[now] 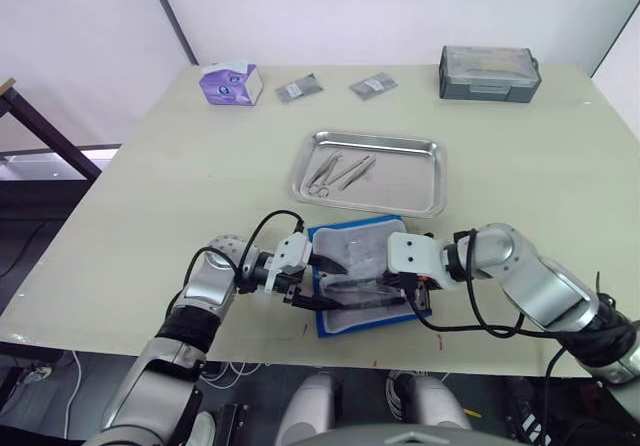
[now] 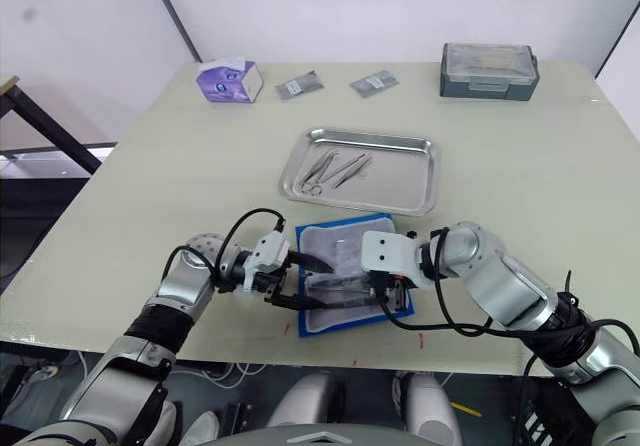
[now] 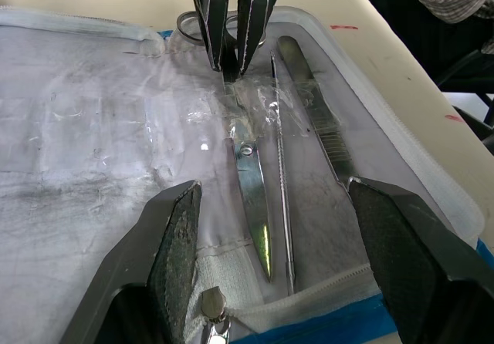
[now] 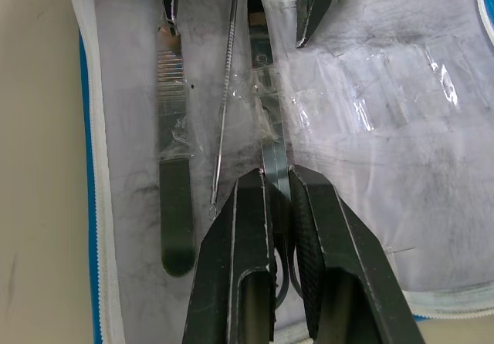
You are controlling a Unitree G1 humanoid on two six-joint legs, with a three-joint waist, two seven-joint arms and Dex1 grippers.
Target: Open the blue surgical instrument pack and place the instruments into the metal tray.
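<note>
At the far edge of the table [image 1: 200,186] stood a purple tissue box [image 1: 231,83], two small grey foil packets [image 1: 298,89] and a grey lidded box [image 1: 489,72], all well apart from my arms. Nothing lay between the pack and the metal tray [image 1: 432,178], which sat just beyond it with a few instruments [image 1: 338,172] already inside, near its left end.

The blue surgical instrument pack [image 1: 335,318] lay open near the front edge, its whitish lining up, with both of my grippers over it. My right gripper [image 4: 278,183] had its fingers pressed together on the scissors [image 3: 253,205], pinching them just above the ring handles. The scissors lay flat on the lining under crinkled clear plastic, blades pointing toward my left gripper [image 3: 270,228]. That gripper's fingers were spread wide, one on each side of the scissor tip, touching none of the tools as far as I could see. Just beside the scissors lay a thin probe [image 3: 279,166], and beside that a flat handle with a ribbed grip [image 3: 320,120], both parallel to the scissors.

The scissor rings were mostly hidden behind my right fingers. Under the creased plastic I could not tell whether the tools sat in pockets or loose on top. From the head views my grippers covered the tools in the pack, and those in the tray were too small to tell apart.
</note>
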